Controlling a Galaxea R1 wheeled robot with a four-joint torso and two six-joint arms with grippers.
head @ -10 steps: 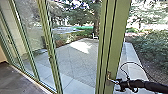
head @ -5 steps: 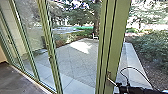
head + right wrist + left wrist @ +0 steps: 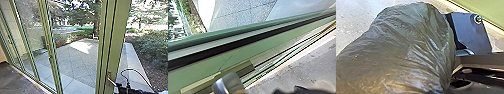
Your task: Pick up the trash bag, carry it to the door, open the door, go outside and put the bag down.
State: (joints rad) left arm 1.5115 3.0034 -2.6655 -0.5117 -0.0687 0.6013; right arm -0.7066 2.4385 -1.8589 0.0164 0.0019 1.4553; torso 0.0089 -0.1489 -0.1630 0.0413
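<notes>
See the trash bag (image 3: 408, 50) right by the left hand, dark, glossy, bulging and creased into long folds. Cannot tell how far open the left hand is, nor whether gripping the bag. Beyond the bag from the left hand, see pale grey flooring (image 3: 353, 22). Turn next to the right hand (image 3: 120, 88), dark and low beside the green door frame (image 3: 111, 45), close to the outer end of the metal door handle (image 3: 111, 81). Cannot make out how far open or what, if anything, in its grip; cannot confirm contact with the handle. Just above the right hand, note a thin black cable (image 3: 132, 69) in a loop. Past the frame from the right hand, see paving (image 3: 75, 61) with a bright patch, then trees and, nearer, a leafy bush (image 3: 152, 47).
</notes>
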